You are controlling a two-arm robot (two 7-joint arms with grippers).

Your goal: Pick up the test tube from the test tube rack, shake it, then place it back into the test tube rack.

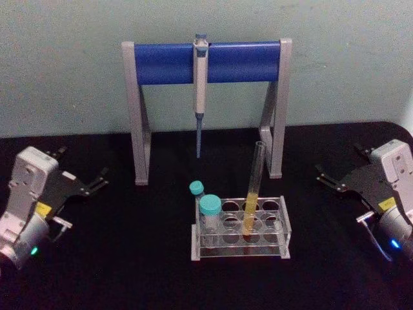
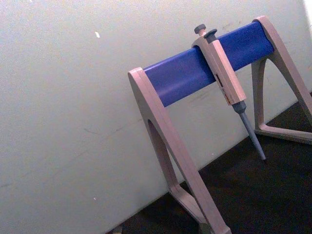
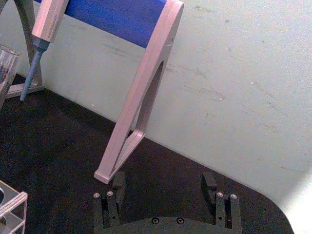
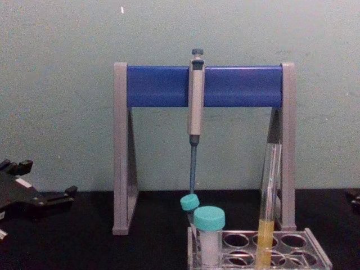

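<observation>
The left gripper [image 1: 82,165] lay low over the black counter [image 1: 129,271] at the robot's left, well apart from the test tube rack [image 1: 284,223]. Its grey wrist housing sat toward the robot and its black fingers pointed forward and inward. The fingers were spread apart and held nothing, which the chest view also showed from the side [image 4: 46,179].

The right gripper [image 1: 341,161] mirrored that pose at the robot's right, also well away from the rack. Its fingers were likewise parted and held nothing. In the right wrist view the two fingertips [image 3: 163,183] stood wide of each other above the bare counter.

The test tube [image 1: 253,194] stood in the rack, in a hole right of the rack's middle, and leaned slightly with its open mouth uppermost. Yellow-orange liquid filled its lower part [image 4: 265,236]. Two teal-capped vials [image 1: 210,208] occupied the rack's left end.

Behind the rack a pipette [image 1: 201,84] hung from the blue bar of the grey pipette stand [image 1: 155,62].

Each gripper's housing carried a small yellow sticker [image 1: 42,209], but its writing could not be read. The marking on the pipette's body [image 2: 225,95] was just as illegible.
</observation>
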